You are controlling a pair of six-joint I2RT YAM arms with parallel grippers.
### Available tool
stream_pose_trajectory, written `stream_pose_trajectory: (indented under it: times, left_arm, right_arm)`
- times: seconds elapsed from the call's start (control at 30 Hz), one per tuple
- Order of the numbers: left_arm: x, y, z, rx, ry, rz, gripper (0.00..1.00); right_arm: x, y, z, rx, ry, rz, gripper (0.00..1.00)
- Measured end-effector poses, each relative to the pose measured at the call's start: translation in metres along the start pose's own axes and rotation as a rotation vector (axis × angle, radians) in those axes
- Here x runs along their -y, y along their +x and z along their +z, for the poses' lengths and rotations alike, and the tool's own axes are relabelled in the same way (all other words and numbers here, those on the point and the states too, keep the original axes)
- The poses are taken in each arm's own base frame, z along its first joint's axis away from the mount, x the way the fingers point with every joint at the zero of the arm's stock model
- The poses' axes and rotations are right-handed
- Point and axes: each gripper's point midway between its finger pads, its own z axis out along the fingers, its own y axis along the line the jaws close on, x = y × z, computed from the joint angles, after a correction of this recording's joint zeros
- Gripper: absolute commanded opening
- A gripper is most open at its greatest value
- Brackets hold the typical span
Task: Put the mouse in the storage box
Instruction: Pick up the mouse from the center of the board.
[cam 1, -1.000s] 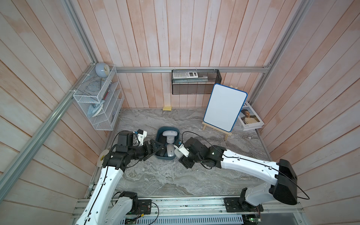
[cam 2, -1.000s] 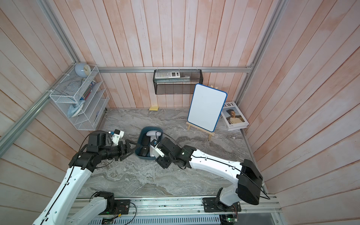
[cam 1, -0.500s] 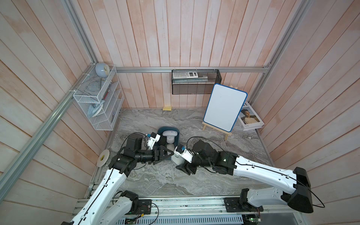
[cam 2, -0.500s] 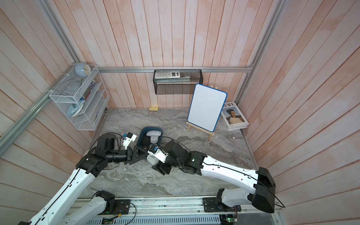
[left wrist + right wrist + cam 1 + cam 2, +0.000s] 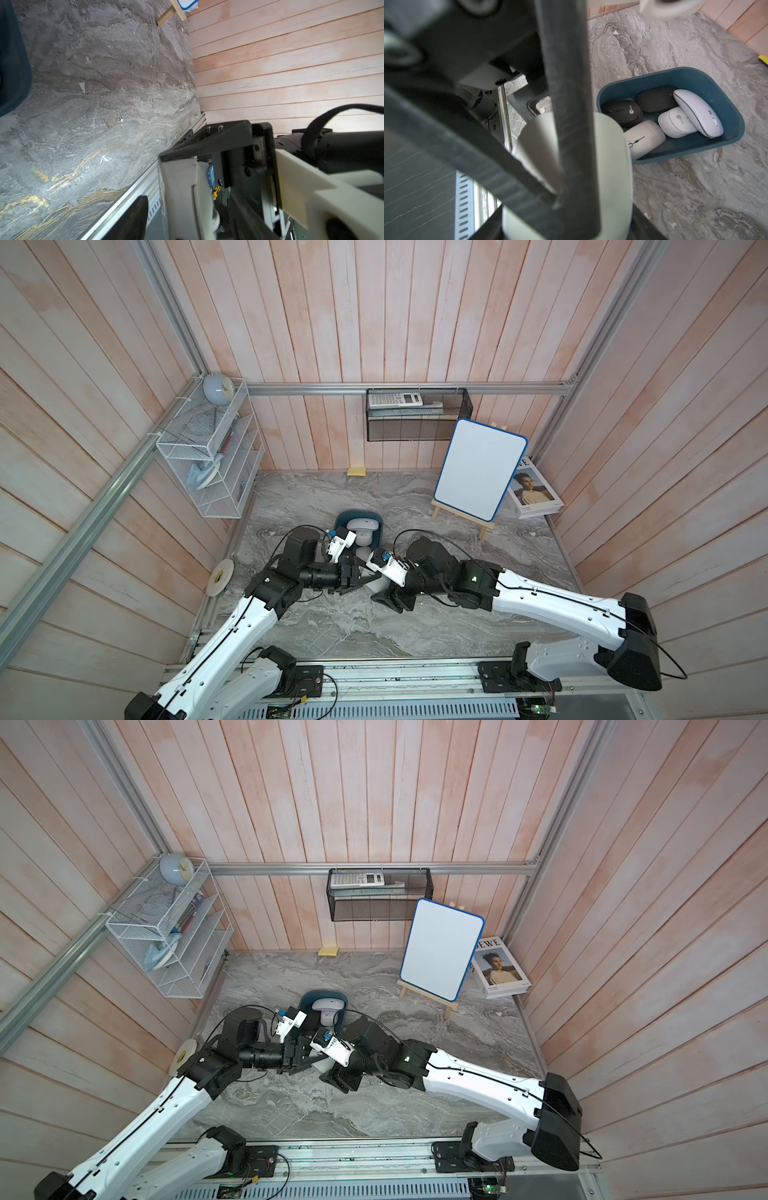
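"EWE" tops the book (image 5: pixel 500 969); "Lecoo" marks a black mouse (image 5: pixel 622 112) and a white mouse (image 5: pixel 676 122)

We see the mouse (image 5: pixel 608 158), pale off-white with a smooth rounded shell, outside the storage box (image 5: pixel 729 104) and just beside the short end nearest the robot's base. The storage box is dark teal plastic with rounded corners and low walls, and it stands flat. Inside it lie five other mice (image 5: pixel 643 137), two black and three white, packed close together.
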Motion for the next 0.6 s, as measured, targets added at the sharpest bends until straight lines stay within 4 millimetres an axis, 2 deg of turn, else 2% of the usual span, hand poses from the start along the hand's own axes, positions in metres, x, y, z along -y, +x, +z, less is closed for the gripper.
stream_pose_trajectory:
  times: [0.33, 0.43, 0.53, 0.6]
  left_arm:
    - [-0.0007, -0.0002, 0.0043, 0.001, 0.028, -0.04, 0.37]
    - [-0.0016, -0.0013, 0.0043, 0.006, 0.024, -0.046, 0.26]
    - [-0.0025, -0.002, 0.0045, 0.01, 0.02, -0.047, 0.2]
    - [-0.0027, -0.0024, 0.0045, 0.012, 0.018, -0.047, 0.16]
  right_arm:
    - [0.0028, -0.0029, 0.0019, -0.012, 0.012, -0.013, 0.43]
    - [0.0045, -0.0021, 0.002, -0.016, 0.023, -0.02, 0.47]
    - [0.0052, -0.0019, 0.0025, -0.018, 0.026, -0.019, 0.58]
    - [0.0054, -0.0017, 0.0028, -0.018, 0.027, -0.019, 0.75]
